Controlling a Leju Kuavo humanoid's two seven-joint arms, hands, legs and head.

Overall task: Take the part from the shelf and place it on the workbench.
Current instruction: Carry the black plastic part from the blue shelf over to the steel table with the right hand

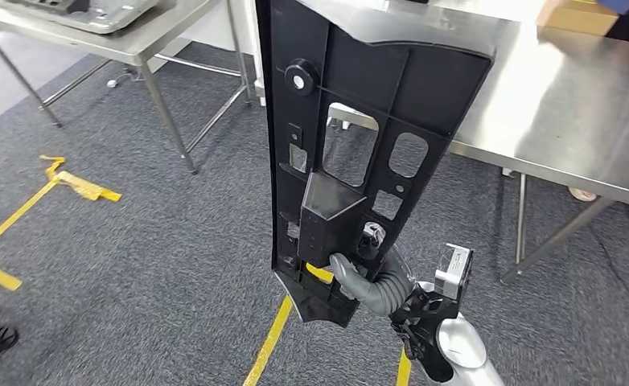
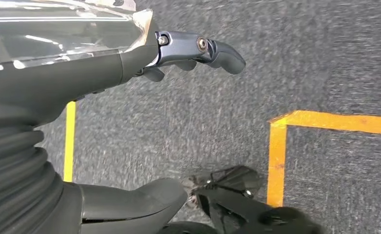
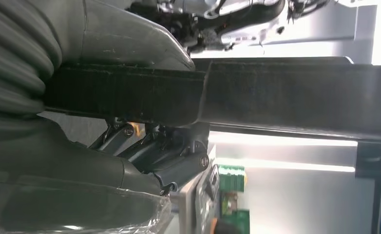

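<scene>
The right hand (image 1: pixel 376 277) grips the part (image 1: pixel 359 153) at its lower end; the part rises upright above the fingers. The left hand (image 2: pixel 198 51) hangs empty, fingers loosely curled. Transport step: next, lay the part on the table (image 1: pixel 569 121) beyond the fingers.

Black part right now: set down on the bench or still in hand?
In hand. The right hand grips the black part near its lower end, holding it roughly upright, its top overlapping the steel workbench edge in view.
</scene>
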